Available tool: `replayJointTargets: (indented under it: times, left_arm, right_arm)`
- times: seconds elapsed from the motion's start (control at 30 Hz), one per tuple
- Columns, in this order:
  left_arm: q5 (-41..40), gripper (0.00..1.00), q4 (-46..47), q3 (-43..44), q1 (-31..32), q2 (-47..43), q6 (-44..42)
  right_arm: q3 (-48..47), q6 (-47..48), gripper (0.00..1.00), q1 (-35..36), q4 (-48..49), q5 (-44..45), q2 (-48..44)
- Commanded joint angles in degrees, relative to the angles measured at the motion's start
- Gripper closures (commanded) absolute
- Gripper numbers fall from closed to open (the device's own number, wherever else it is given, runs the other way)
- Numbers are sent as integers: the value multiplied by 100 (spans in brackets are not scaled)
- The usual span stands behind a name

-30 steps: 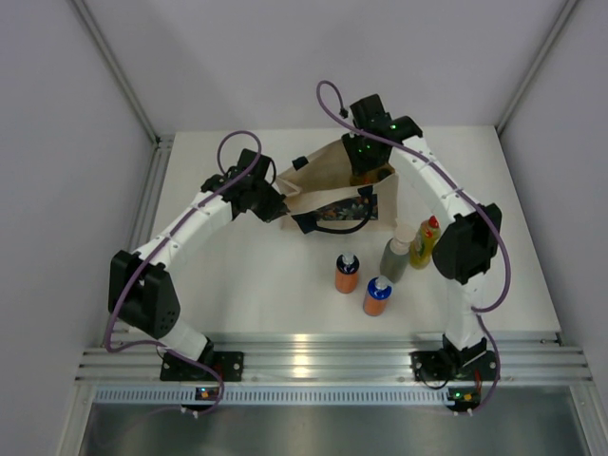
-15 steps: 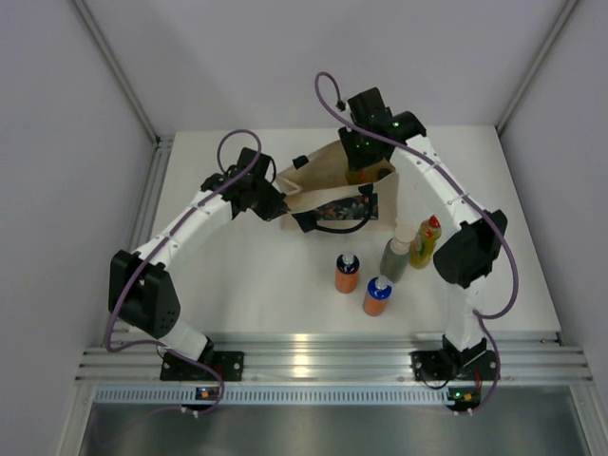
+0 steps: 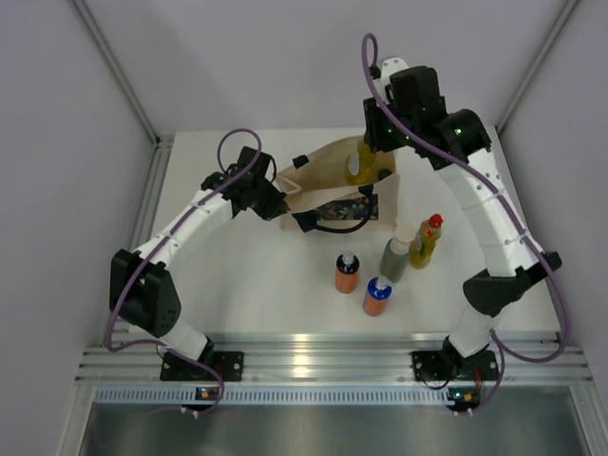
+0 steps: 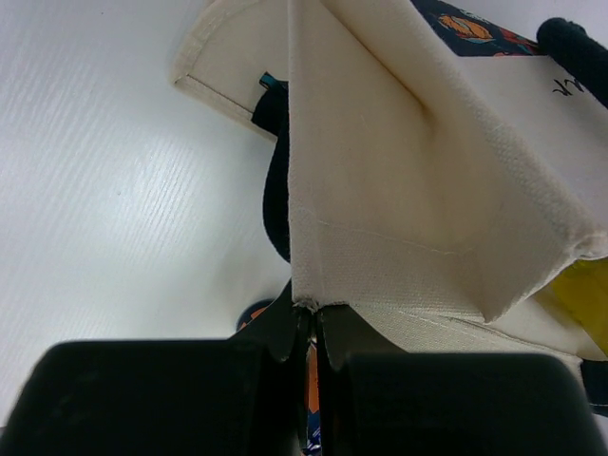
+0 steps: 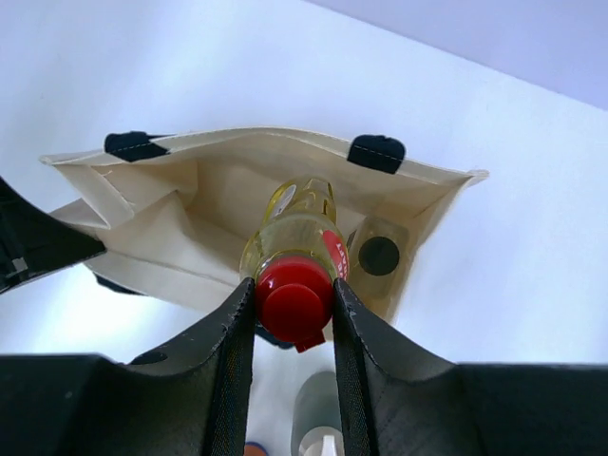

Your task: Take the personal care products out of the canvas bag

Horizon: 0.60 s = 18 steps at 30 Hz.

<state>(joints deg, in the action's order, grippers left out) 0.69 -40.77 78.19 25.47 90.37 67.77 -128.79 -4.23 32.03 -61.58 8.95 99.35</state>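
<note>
Above canvas bag (image 3: pixel 328 173), right arm (image 3: pixel 480 195) high, right fingers (image 5: pixel 228 356) clamped on yellow bottle (image 5: pixel 293 255); left fingers (image 4: pixel 280 334) pinching bag edge.

Canvas bag (image 3: pixel 326 174): one. Orange bottle (image 3: pixel 347 275) (image 3: pixel 377 298): two. Yellow bottle (image 3: pixel 425 245) (image 3: pixel 358 163), red cap: two. Grey-green bottle (image 3: pixel 393 259): one. Pale bottle (image 5: pixel 380 255), dark cap: one. Bottles in total: six.

A lab cell: white table (image 3: pixel 237 285) boxed by grey panels (image 3: pixel 57 142) (aluminium rail (image 3: pixel 323 356) in front).
</note>
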Motion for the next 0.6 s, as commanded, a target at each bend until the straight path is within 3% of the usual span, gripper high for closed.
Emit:
replayJointTargets:
  times: [0.0,0.57]
  left_arm:
    - [160,100,-203,108,19,95,-44]
    - [239,100,-203,126,19,95,-18]
  right_arm:
    - [-375,-60,100,75,314,159,-610]
    - [-981,-254,100,58,331,801,-1321]
